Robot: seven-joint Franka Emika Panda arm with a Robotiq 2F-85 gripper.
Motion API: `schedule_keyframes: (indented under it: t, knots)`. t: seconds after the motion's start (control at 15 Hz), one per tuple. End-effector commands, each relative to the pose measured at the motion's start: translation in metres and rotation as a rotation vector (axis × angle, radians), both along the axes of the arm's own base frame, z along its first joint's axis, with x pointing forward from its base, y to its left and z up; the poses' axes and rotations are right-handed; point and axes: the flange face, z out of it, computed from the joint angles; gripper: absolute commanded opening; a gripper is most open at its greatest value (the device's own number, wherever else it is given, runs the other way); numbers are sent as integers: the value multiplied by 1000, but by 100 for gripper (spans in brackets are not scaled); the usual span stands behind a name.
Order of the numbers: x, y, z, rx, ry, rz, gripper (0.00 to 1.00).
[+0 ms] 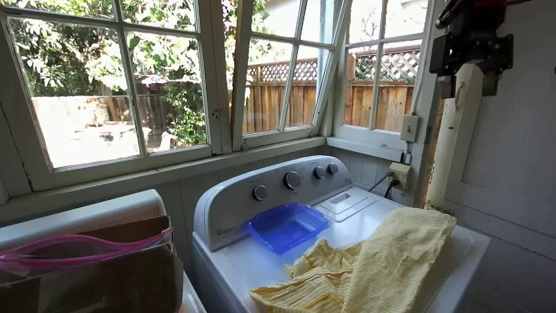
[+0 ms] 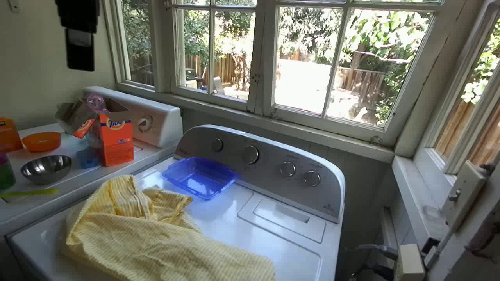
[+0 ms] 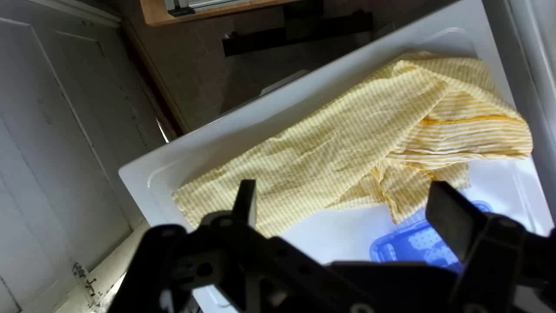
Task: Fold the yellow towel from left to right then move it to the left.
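End effector (image 3: 341,200): raised high, spread wide in the wrist view.
Towel (image 3: 321,156): yellow, on the table (image 2: 281,240); a long flap lies fairly flat, the other end bunched.
Tray (image 2: 200,177): blue, just beside the bunched end, nearest thing in the way.
Control panel (image 2: 269,158): grey, behind the tray.
White machine (image 2: 168,125): alongside the table, carrying a Tide box (image 2: 117,142), orange bowl (image 2: 42,142) and metal bowl (image 2: 46,171).
Window (image 2: 264,58): behind the panel, fence (image 2: 361,84) outside.

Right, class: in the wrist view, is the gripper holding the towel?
No: the gripper has its fingers spread wide apart, and the towel lies beyond them on the machine.
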Motion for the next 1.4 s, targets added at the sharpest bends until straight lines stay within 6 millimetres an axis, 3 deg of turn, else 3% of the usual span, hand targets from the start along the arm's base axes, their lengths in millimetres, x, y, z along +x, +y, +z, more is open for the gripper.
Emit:
schedule_keyframes:
  t: [0.0, 0.27, 0.4, 0.67, 1.07, 1.33]
  knots:
    - [0, 0, 1, 0, 1, 0, 100]
    - [0, 0, 1, 0, 1, 0, 100]
    - [-1, 14, -8, 57, 1, 60, 100]
    - [-10, 75, -38, 188, -20, 237, 100]
    - [-15, 156, -103, 272, -144, 263, 100]
    - [-26, 189, -177, 82, -253, 323, 100]
